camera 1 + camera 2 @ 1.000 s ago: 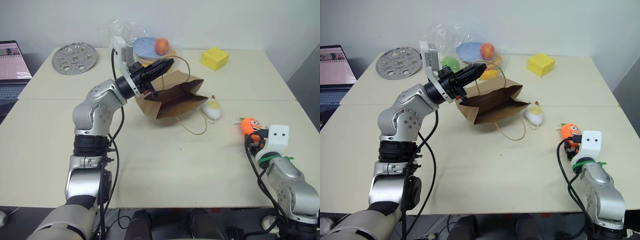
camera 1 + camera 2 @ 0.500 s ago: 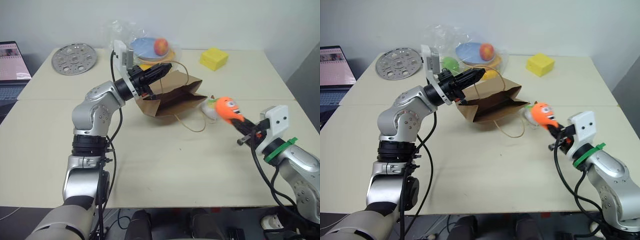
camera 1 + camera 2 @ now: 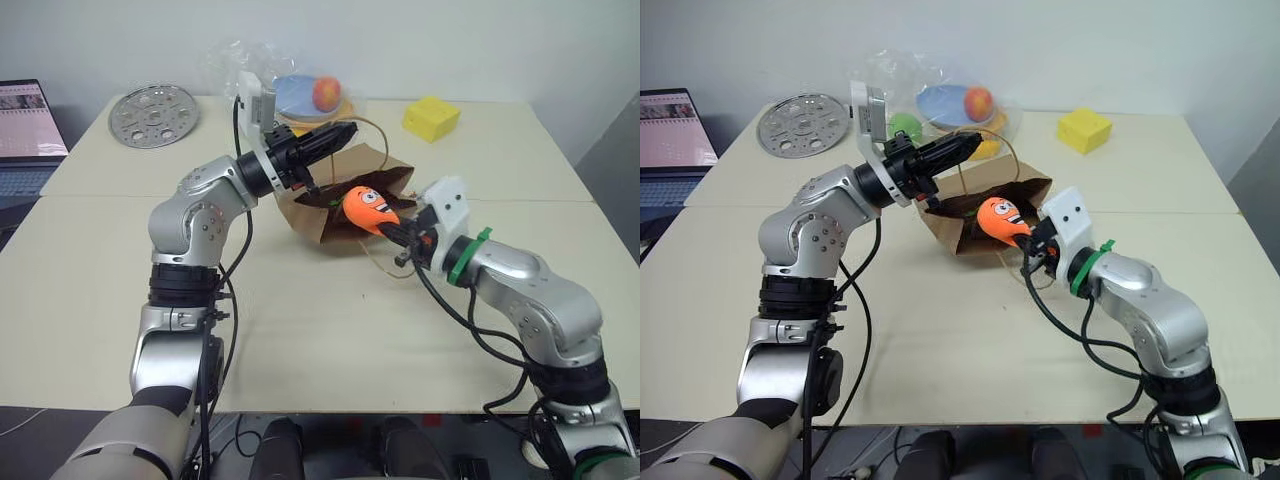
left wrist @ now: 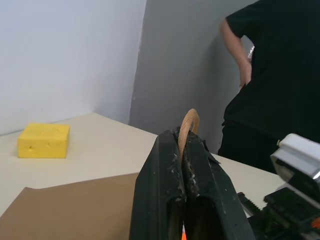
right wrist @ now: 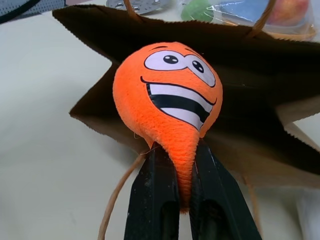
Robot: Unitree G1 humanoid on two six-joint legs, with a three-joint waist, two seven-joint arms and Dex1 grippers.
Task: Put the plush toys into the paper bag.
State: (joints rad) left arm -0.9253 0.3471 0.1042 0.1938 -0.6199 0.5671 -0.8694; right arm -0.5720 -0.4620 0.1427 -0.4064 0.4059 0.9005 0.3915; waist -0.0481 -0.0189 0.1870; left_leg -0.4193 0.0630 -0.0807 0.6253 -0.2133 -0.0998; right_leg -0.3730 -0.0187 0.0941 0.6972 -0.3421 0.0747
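Note:
The brown paper bag point(image 3: 386, 171) lies on its side in the middle of the table, its mouth facing my right arm. My left gripper point(image 3: 343, 133) is shut on one twisted-paper handle point(image 4: 189, 124) and holds the upper edge of the mouth raised. My right gripper point(image 3: 402, 234) is shut on the thin tail of the orange carrot plush toy point(image 3: 365, 207). The toy's grinning head point(image 5: 170, 95) is right at the bag's dark opening point(image 5: 260, 75). A second handle loop point(image 3: 385, 262) trails on the table under my right gripper.
A yellow cheese-like block point(image 3: 431, 117) sits at the back right. A clear plastic bag with a plate and fruit point(image 3: 300, 92) lies behind the paper bag. A perforated metal disc point(image 3: 153, 115) and a laptop point(image 3: 25, 125) are at the back left. A person point(image 4: 275, 75) stands beyond the table.
My right arm lifted the carrot toy from the table's right side and swung it left, up to the bag's mouth. The left gripper kept its hold on the handle.

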